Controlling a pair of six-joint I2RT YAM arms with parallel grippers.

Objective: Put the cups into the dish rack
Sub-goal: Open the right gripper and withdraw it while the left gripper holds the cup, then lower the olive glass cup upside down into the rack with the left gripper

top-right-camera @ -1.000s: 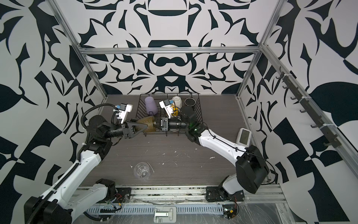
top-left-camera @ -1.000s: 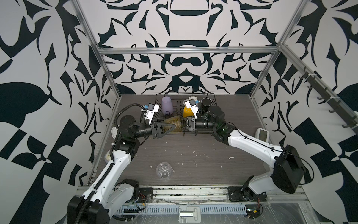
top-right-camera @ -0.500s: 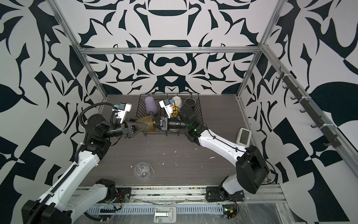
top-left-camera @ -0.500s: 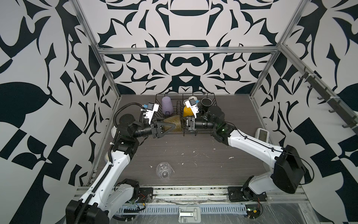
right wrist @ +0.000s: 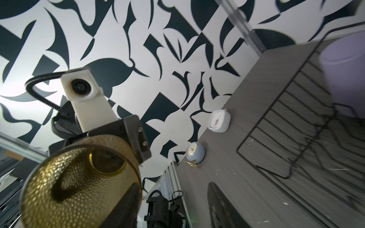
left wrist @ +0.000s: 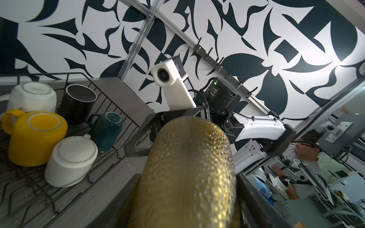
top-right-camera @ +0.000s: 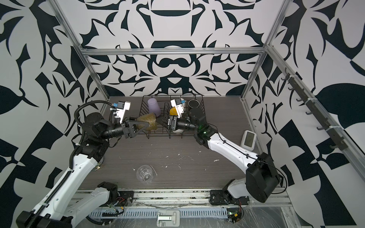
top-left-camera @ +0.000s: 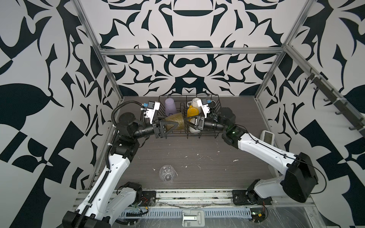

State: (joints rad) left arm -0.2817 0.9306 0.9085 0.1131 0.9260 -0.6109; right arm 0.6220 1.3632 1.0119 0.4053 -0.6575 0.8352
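Note:
The amber glass (top-left-camera: 174, 123) (top-right-camera: 149, 123) lies sideways in the air over the front left of the black wire dish rack (top-left-camera: 217, 98) (top-right-camera: 201, 98). My left gripper (top-left-camera: 173, 125) (left wrist: 187, 197) is shut on its base end. My right gripper (top-left-camera: 189, 123) (right wrist: 173, 207) faces the glass's mouth (right wrist: 79, 185) with its jaws apart, one finger (right wrist: 124, 205) at the rim. In the rack stand a lilac tumbler (top-left-camera: 170, 106), yellow mug (left wrist: 35, 136), two white mugs (left wrist: 72, 159) (left wrist: 32, 96), black mug (left wrist: 77, 102) and teal mug (left wrist: 107, 129). A clear glass (top-left-camera: 167, 174) lies on the table.
A white square clock (right wrist: 219, 120) and a round blue clock (right wrist: 194, 153) stand on the table by the left wall. A white timer (top-left-camera: 267, 137) leans at the right wall. Small white scraps dot the grey table in front of the rack.
My right gripper has opened and let go of the amber glass's rim. My left gripper keeps hold of the glass, and both arms have hardly moved.

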